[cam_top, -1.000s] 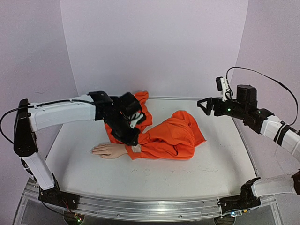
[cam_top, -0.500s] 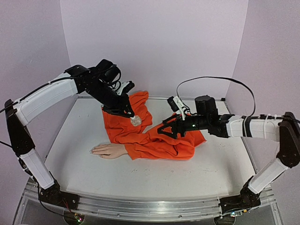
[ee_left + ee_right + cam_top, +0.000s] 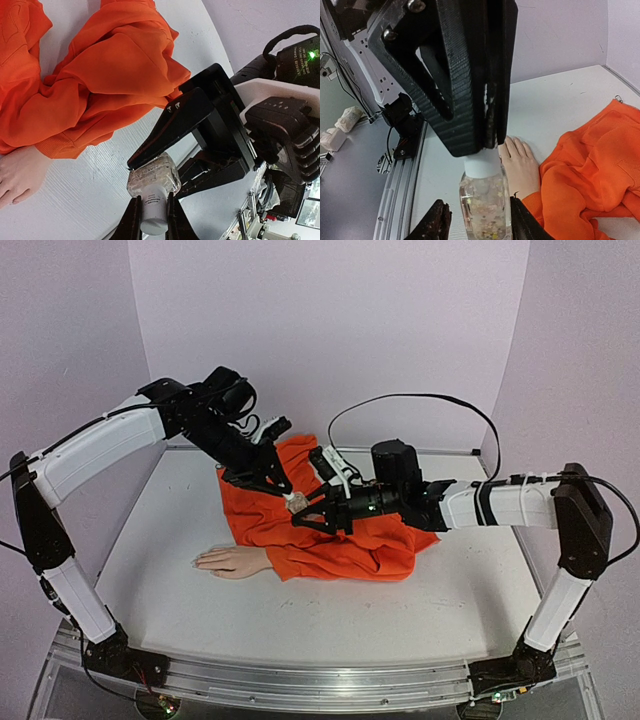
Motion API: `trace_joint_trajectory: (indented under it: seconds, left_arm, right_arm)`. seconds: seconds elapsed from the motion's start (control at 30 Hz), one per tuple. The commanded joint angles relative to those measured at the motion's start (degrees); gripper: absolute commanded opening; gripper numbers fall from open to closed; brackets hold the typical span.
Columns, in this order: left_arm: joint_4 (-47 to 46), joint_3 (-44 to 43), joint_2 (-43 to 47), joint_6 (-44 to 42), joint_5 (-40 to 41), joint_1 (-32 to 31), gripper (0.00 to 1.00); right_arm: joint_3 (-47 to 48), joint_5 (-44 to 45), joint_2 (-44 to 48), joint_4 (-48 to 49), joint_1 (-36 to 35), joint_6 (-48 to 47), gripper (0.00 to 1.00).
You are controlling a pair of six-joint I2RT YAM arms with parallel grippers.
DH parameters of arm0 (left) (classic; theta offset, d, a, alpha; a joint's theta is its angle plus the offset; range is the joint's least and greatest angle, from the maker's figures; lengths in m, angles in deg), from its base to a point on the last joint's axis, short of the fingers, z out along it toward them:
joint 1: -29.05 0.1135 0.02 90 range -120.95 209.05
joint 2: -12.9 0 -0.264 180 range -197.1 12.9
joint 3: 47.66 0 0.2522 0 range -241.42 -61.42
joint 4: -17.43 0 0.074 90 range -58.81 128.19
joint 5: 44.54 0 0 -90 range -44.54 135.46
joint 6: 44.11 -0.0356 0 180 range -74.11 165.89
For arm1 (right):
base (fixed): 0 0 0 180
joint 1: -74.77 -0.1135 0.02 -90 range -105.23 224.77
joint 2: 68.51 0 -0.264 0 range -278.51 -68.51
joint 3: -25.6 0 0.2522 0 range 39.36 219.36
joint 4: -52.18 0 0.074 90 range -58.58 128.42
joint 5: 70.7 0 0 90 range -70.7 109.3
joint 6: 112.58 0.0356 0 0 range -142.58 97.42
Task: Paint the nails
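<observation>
The left gripper (image 3: 151,204) pinches the white cap (image 3: 154,225) of the small glass bottle (image 3: 485,200), holding it above the orange garment (image 3: 350,535). The right gripper (image 3: 477,222) has its jaws on either side of the clear, glitter-flecked body; whether they press it cannot be told. Underneath is a white table (image 3: 300,620) with a metal rail (image 3: 300,680) at its near edge and lilac walls (image 3: 330,340) around. There is one bottle, one garment and one mannequin hand (image 3: 232,561). The hand lies flat on the table left of the garment, its wrist in the cuff. The nails (image 3: 511,143) are pale peach and too small to show detail.
</observation>
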Motion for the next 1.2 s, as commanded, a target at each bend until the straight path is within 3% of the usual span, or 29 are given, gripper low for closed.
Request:
trace_joint_trajectory:
  seconds: [0.0,0.07,0.3,0.43,0.5,0.63,0.73,0.83,1.0,1.17]
  left_arm:
    - [-0.09,-0.86,1.27,0.33,-1.42,0.17,0.00]
    - [-0.05,-0.64,1.41,0.34,-1.49,0.18,0.00]
    - [-0.07,-0.61,1.26,0.17,-2.27,0.18,0.00]
    - [-0.04,-0.79,1.17,0.02,-2.32,0.18,0.00]
    - [-0.02,-0.83,1.42,0.01,-2.41,0.31,0.01]
    - [-1.91,-0.18,3.74,-1.72,-1.63,0.68,0.37]
    - [-10.93,5.57,8.98,-3.82,-1.40,1.19,0.64]
    - [-26.68,14.77,16.36,-1.48,-4.93,2.00,0.75]
    - [-46.29,24.15,21.32,2.64,-9.42,2.10,0.76]
    - [-49.42,24.00,21.10,2.37,-13.34,1.96,0.60]
  right_arm:
    - [1.48,-4.05,0.11,6.52,-0.61,0.88,0.37]
    - [1.09,-4.46,0.12,7.39,-0.61,1.50,0.32]
    - [1.34,-5.39,-0.61,8.99,-0.70,3.01,0.28]
    - [1.73,-5.80,-0.93,9.29,-0.74,3.22,0.00]
    - [1.42,-5.83,-0.70,9.81,-0.77,3.49,0.00]
    - [0.77,-4.10,0.73,11.72,-0.73,6.29,0.00]
    - [0.40,-2.47,2.48,14.77,-0.73,10.98,0.00]
    - [0.03,-2.44,4.37,18.47,-0.74,16.14,0.00]
    - [0.24,-4.89,6.19,25.45,-0.73,24.79,0.00]
    - [0.50,-6.58,6.62,31.75,-0.68,30.89,0.00]
